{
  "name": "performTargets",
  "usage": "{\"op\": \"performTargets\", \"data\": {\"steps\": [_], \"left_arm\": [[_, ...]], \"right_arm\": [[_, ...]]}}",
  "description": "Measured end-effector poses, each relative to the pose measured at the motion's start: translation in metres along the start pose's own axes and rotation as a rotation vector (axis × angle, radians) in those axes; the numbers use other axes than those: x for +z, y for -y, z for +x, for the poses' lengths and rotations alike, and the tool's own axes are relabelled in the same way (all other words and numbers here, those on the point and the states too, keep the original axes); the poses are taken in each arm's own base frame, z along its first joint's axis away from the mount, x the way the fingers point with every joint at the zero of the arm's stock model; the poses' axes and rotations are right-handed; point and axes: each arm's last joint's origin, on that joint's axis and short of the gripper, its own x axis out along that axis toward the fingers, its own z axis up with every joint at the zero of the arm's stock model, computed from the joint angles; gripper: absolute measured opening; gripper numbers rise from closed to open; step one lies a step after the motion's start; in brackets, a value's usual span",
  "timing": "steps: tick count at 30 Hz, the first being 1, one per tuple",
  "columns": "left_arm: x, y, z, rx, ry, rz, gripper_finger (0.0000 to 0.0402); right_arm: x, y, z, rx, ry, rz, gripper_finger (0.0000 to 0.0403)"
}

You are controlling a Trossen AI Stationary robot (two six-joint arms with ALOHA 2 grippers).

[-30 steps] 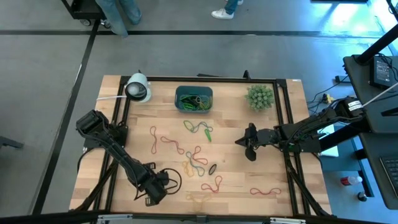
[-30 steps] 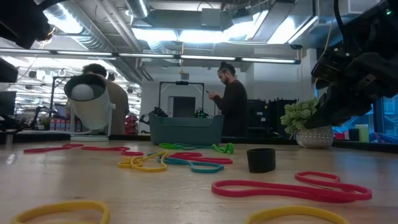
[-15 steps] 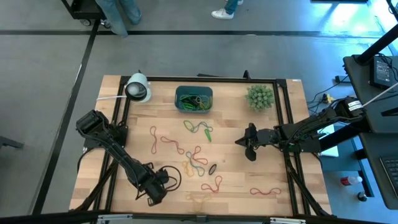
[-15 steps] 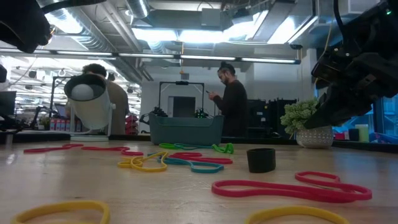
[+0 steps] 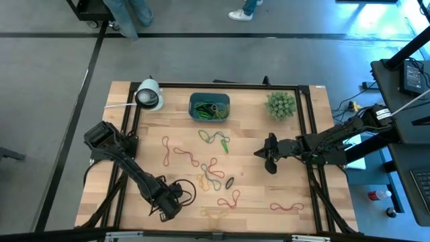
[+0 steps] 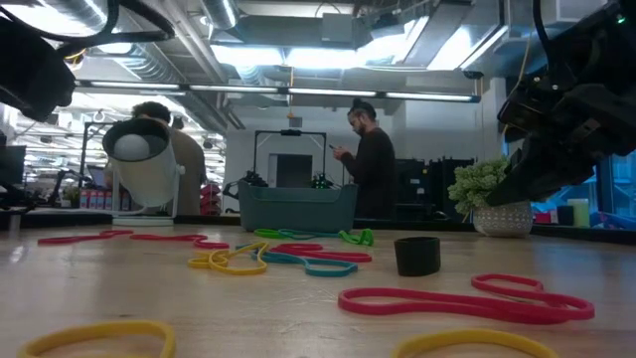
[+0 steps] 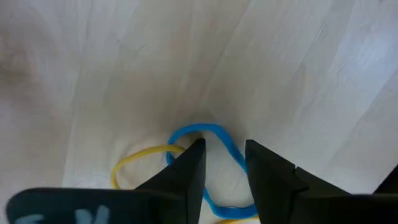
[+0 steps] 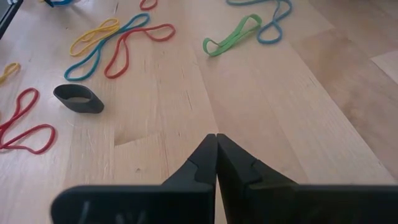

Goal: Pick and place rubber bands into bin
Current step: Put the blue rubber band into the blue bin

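On the pale wooden surface (image 5: 302, 134), thin coloured rubber bands (image 5: 213, 171) lie strewn below the teal rectangular plastic bin (image 5: 209, 107). The left tool (image 7: 222, 163), parted, straddles a blue band (image 7: 214, 134), likely about to pinch it; the right tool (image 8: 215, 155) waits closed.

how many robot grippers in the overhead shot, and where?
2. Left gripper low over the near-left of the table, by a yellow rubber band. Right gripper hangs right of centre, fingers together.

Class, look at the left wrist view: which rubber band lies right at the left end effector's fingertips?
The blue rubber band. Its loop curves around the open left end effector, between its fingertips, while the yellow band lies off to one side.
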Motion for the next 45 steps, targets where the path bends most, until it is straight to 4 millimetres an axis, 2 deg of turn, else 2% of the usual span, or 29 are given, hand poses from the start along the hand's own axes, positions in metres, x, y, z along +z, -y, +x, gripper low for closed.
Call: {"op": "performTargets", "data": {"steps": [3, 6, 12, 21, 28, 32, 36, 40, 45], "left_arm": [[0.003, -0.002, 0.001, 0.003, -0.016, -0.008, 0.0075], [0.006, -0.005, 0.0, -0.001, -0.024, -0.021, 0.0019], [0.014, -0.009, -0.011, -0.04, -0.021, -0.02, 0.0002], [0.02, -0.023, -0.067, -0.099, 0.207, -0.021, 0.0001], [0.034, -0.047, -0.107, -0.05, 0.459, 0.055, 0.0002], [0.055, -0.071, -0.123, 0.018, 0.55, 0.062, 0.0001], [0.085, -0.104, -0.129, 0.113, 0.575, 0.061, 0.0001], [0.114, -0.145, -0.135, 0.164, 0.557, 0.061, 0.0001], [0.147, -0.206, -0.148, 0.224, 0.627, 0.019, 0.0001]], "right_arm": [[0.0, 0.0, 0.0, 0.0, 0.0, 0.0, 0.0012], [0.0, 0.0, 0.0, 0.0, 0.0, 0.0, 0.0012], [0.0, 0.0, 0.0, 0.0, 0.0, 0.0, 0.0012], [0.0, 0.0, 0.0, 0.0, 0.001, -0.001, 0.0012], [0.0, 0.0, 0.0, 0.001, 0.002, -0.004, 0.0012], [0.0, 0.0, 0.0, 0.001, 0.003, -0.005, 0.0012], [0.0, 0.0, 0.0, 0.001, 0.004, -0.007, 0.0012], [0.001, 0.0, 0.0, 0.002, 0.006, -0.029, 0.0012], [0.001, 0.0, 0.0, 0.002, 0.006, -0.036, 0.0012]]}}
